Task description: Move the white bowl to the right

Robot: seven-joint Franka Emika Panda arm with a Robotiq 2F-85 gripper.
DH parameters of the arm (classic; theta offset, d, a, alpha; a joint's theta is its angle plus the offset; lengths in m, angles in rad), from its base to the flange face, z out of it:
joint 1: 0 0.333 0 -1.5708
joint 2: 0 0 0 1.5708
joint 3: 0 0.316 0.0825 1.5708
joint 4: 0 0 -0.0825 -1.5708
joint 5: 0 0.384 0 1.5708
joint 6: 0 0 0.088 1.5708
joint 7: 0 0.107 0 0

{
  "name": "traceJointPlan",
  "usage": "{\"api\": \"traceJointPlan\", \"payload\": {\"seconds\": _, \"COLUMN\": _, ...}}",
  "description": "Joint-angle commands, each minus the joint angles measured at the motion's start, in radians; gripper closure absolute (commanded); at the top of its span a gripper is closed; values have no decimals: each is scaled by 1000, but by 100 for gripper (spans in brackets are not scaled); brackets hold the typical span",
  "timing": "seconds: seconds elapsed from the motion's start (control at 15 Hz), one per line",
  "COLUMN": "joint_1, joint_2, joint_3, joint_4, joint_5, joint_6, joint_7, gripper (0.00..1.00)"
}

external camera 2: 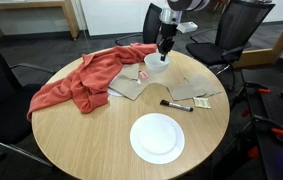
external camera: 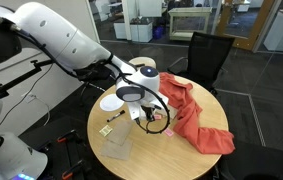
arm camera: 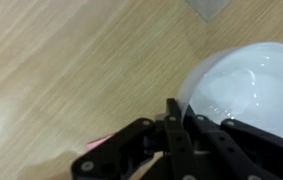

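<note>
The white bowl [external camera 2: 155,66] is held over the round wooden table at its far side, next to the tip of a red cloth. In the wrist view the white bowl [arm camera: 246,85] fills the right side. My gripper [external camera 2: 163,52] stands straight down over the bowl's rim. In the wrist view my gripper [arm camera: 181,108] has its fingers close together at the bowl's left rim, one finger outside the wall, so it looks shut on the rim. My gripper [external camera: 143,110] is low over the table, left of the cloth.
A wide flat white plate [external camera 2: 157,138] lies at the near edge. A red cloth [external camera 2: 81,80] [external camera: 196,120] covers one side. A black marker [external camera 2: 176,104] and flat paper pieces [external camera 2: 196,90] lie mid-table. A white round dish [external camera: 111,102] is held in the gripper. Black chairs [external camera 2: 246,30] ring the table.
</note>
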Motion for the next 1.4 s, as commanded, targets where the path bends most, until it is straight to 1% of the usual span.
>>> {"api": "traceJointPlan", "payload": {"seconds": 0.0, "joint_1": 5, "joint_2": -51, "joint_3": -46, "joint_4": -62, "joint_5": 8, "joint_6": 21, "joint_7": 89, "gripper": 98}}
{"api": "traceJointPlan", "payload": {"seconds": 0.4, "joint_1": 29, "joint_2": -43, "joint_3": -133, "joint_4": -76, "joint_5": -27, "joint_6": 16, "joint_7": 259, "gripper": 98}}
{"api": "traceJointPlan", "payload": {"seconds": 0.8, "joint_1": 52, "joint_2": -44, "joint_3": -195, "joint_4": -94, "joint_5": -67, "joint_6": 1, "joint_7": 387, "gripper": 98}}
{"api": "traceJointPlan", "payload": {"seconds": 1.13, "joint_1": 93, "joint_2": -22, "joint_3": -263, "joint_4": -96, "joint_5": -144, "joint_6": -7, "joint_7": 533, "gripper": 98}}
{"api": "traceJointPlan", "payload": {"seconds": 1.33, "joint_1": 106, "joint_2": -9, "joint_3": -281, "joint_4": -91, "joint_5": -169, "joint_6": -14, "joint_7": 586, "gripper": 98}}
